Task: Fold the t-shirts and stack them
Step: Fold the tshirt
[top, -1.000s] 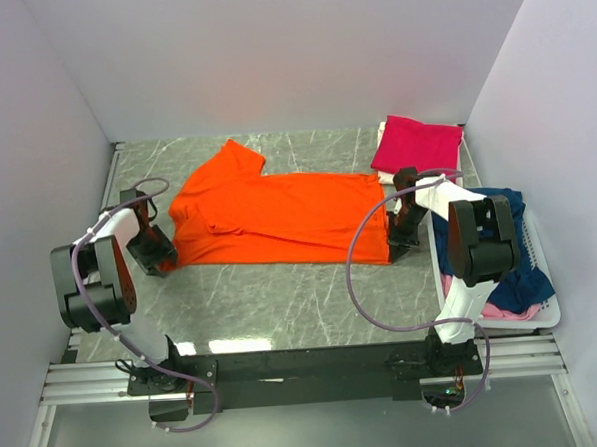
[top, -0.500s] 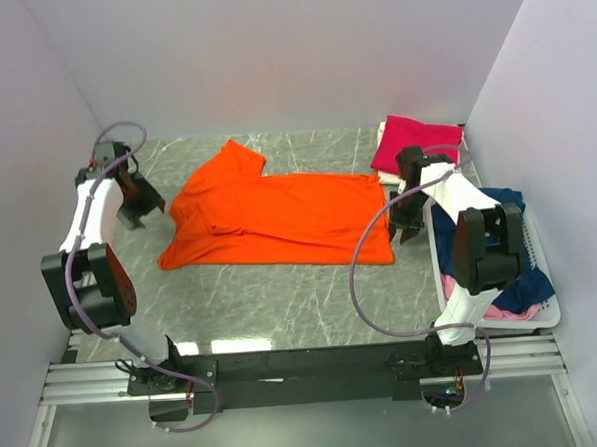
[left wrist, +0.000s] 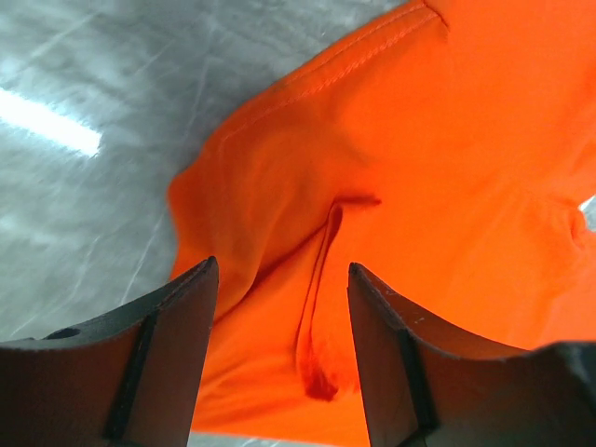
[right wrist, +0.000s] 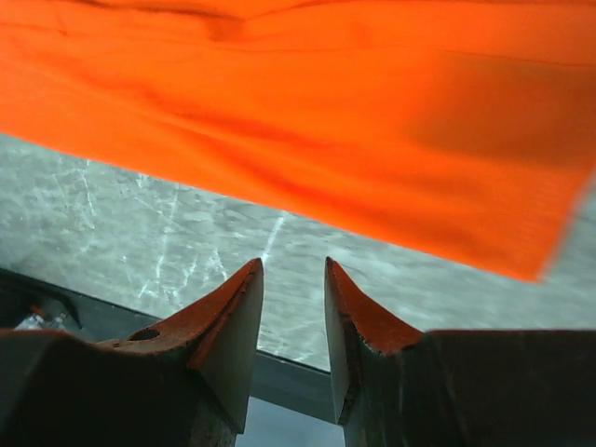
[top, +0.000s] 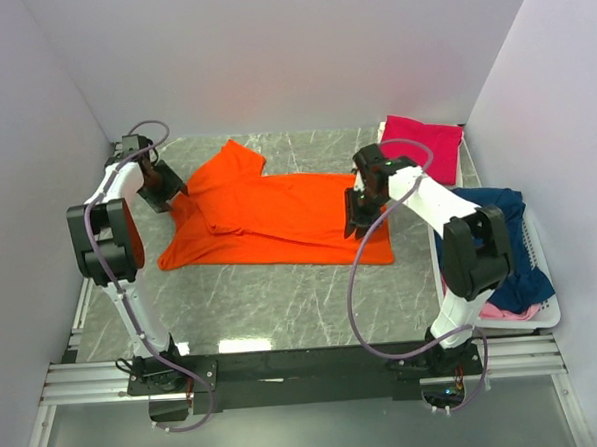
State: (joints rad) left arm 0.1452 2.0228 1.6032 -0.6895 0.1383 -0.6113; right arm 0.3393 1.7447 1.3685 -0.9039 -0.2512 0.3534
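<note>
The bright orange t-shirt (top: 278, 217) lies spread across the middle of the marble table (top: 282, 299), partly folded lengthwise. My left gripper (top: 169, 190) hovers open at the shirt's far-left sleeve. In the left wrist view, orange cloth (left wrist: 391, 168) with a crease fills the gap of the open left gripper (left wrist: 282, 265). My right gripper (top: 358, 218) is over the shirt's right end, open and empty. In the right wrist view, the right gripper (right wrist: 292, 263) frames bare table, with the orange hem (right wrist: 372, 121) beyond it. A folded magenta t-shirt (top: 419, 142) rests at the back right.
A white basket (top: 550, 316) stands along the right wall with a navy t-shirt (top: 510, 242) and a pale pink one (top: 496, 311) heaped in it. White walls close in on the left, back and right. A black rail (top: 306, 363) runs along the near edge.
Both grippers have left the shirt's near corners. The left arm swung to the far-left sleeve. The right gripper opened and moved left over the shirt's right end. The shirt stays put.
</note>
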